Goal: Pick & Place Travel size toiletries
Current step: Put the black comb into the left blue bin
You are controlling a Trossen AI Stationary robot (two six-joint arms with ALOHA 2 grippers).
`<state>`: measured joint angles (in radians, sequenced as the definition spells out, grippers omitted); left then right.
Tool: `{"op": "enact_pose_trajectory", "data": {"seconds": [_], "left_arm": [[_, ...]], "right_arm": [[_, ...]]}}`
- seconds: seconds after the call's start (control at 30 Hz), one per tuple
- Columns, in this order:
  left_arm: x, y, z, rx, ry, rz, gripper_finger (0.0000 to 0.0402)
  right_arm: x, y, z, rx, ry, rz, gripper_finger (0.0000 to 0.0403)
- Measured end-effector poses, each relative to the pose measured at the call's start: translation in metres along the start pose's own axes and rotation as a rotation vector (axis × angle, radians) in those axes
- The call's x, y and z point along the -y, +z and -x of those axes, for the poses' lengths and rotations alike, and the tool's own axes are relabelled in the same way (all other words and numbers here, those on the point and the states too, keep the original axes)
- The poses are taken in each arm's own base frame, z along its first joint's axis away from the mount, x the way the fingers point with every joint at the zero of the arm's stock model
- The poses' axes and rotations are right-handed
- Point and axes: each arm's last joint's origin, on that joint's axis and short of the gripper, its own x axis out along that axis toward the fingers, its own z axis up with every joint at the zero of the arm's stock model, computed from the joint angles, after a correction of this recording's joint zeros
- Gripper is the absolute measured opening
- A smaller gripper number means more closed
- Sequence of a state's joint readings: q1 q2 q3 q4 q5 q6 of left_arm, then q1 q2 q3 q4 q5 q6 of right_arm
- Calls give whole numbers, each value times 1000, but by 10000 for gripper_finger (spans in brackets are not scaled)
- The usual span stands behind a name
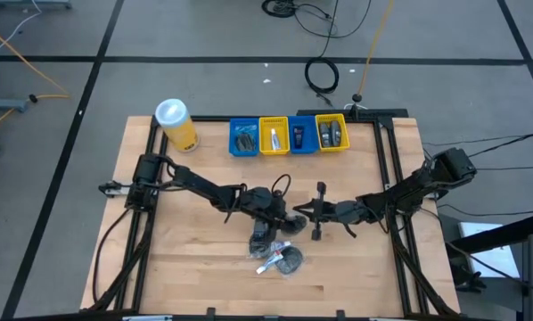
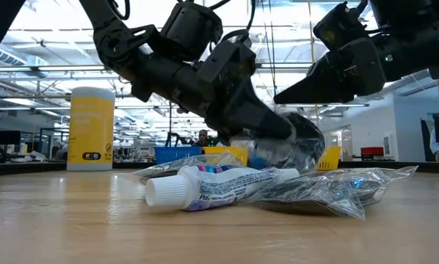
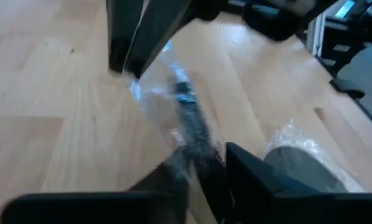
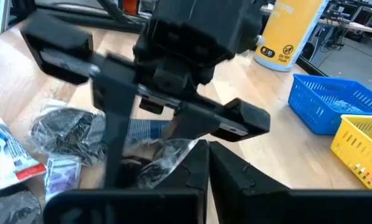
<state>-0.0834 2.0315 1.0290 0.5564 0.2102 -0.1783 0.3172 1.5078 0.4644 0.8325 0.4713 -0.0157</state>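
A clear plastic packet (image 3: 186, 118) with a dark, narrow item inside hangs above the table centre between my two grippers. My left gripper (image 1: 284, 212) reaches in from the left and is shut on one end. My right gripper (image 1: 300, 214) reaches in from the right and is shut on the other end. On the table just near of them lie a small white toothpaste tube (image 2: 219, 183), a dark round disc in crinkled plastic (image 1: 290, 259) and a small flat sachet (image 4: 61, 171). More toiletries fill the bins at the far edge. My left gripper pinches the packet's near end (image 3: 198, 158) between its two fingers, coming level from the table's left. The packet is lifted clear of the table and runs straight out from the fingers toward the other gripper. My right gripper pinches the packet's opposite end (image 4: 180, 152) at its fingertips, level from the table's right. The clear film bunches beside the fingers, and the left gripper's body stands right behind it.
Four small bins stand in a row at the far edge: blue (image 1: 243, 136), yellow (image 1: 274, 135), blue (image 1: 302, 134), yellow (image 1: 332, 132). A big yellow canister with a white lid (image 1: 177, 125) stands left of them. Dark frame rails run along both table sides.
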Motion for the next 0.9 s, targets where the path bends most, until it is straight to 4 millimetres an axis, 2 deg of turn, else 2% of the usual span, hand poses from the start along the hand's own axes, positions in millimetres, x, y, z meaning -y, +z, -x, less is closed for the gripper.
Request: {"op": "enact_pose_trajectory", "data": {"seconds": [0.13, 0.2, 0.3, 0.43, 0.6, 0.73, 0.8, 0.9], "left_arm": [[0, -1, 0, -18, 12, -8, 19], [0, -1, 2, -33, 16, 0, 14], [2, 5, 12, -76, 91, 14, 35], [7, 22, 42, -153, 319, -8, 48], [11, 53, 98, -157, 708, -43, 50], [-9, 71, 143, -106, 1009, 32, 50], [-27, 74, 159, -98, 1068, 103, 50], [-62, 73, 172, -89, 1095, 220, 51]], "right_arm": [[-1, 2, 1, 17, 2, -5, 23], [-3, 7, 5, 39, 9, 10, 35], [-6, 16, 16, 76, 25, 16, 49], [-9, 24, 37, 139, 1, 14, 56], [-6, 20, 57, 177, -16, 10, 51], [-1, 11, 62, 188, -34, -14, 46], [1, 8, 63, 204, -40, -31, 44], [4, 5, 65, 222, -44, -51, 43]]}}
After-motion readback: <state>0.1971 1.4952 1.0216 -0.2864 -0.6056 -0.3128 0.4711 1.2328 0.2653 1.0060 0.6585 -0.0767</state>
